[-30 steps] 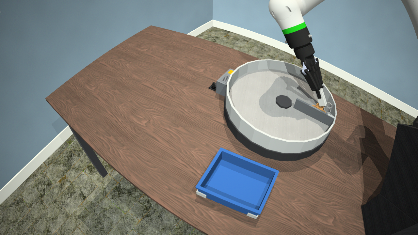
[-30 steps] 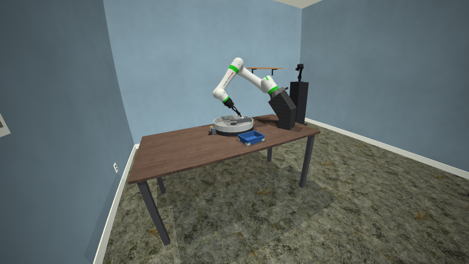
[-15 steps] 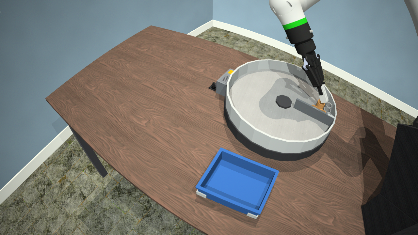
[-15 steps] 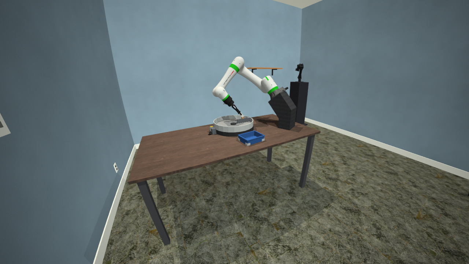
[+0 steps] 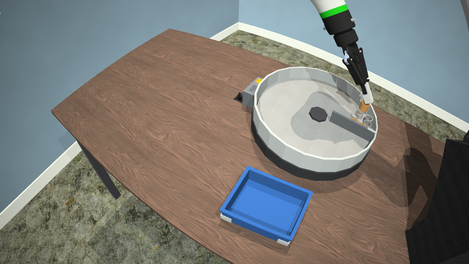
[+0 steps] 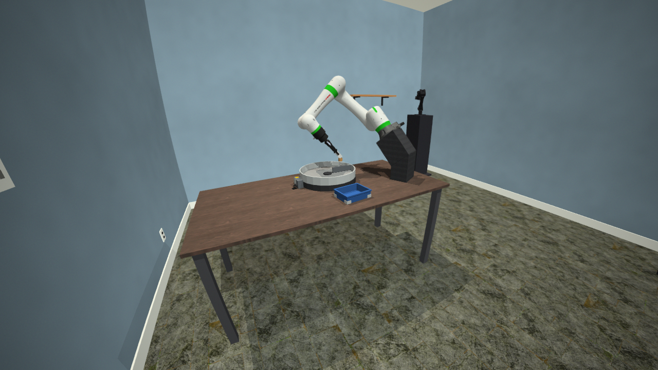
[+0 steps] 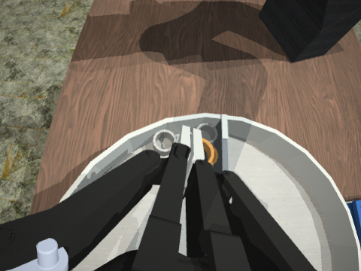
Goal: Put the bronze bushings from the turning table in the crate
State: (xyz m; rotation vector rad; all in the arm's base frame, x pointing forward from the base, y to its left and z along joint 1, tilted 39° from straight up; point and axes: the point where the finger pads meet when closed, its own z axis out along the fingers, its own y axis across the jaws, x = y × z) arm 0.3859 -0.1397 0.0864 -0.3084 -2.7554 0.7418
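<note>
My gripper (image 5: 367, 97) hangs over the far right part of the turning table (image 5: 313, 119) and is shut on the wall of a bronze bushing (image 5: 364, 105), held a little above the table surface. In the wrist view the fingers (image 7: 192, 147) partly hide the held bushing. Below it, next to the grey bar (image 5: 350, 124), lie two steel bushings (image 5: 369, 117) and other bronze bushings (image 5: 354, 118). The wrist view shows two steel bushings (image 7: 162, 140) at the rim. The blue crate (image 5: 266, 205) stands empty in front of the turning table.
A black hub (image 5: 317, 113) sits at the turning table's middle. A grey control box (image 5: 254, 89) stands at its far left side. The dark robot pedestal (image 5: 452, 183) is at the right. The turning table has a raised white rim.
</note>
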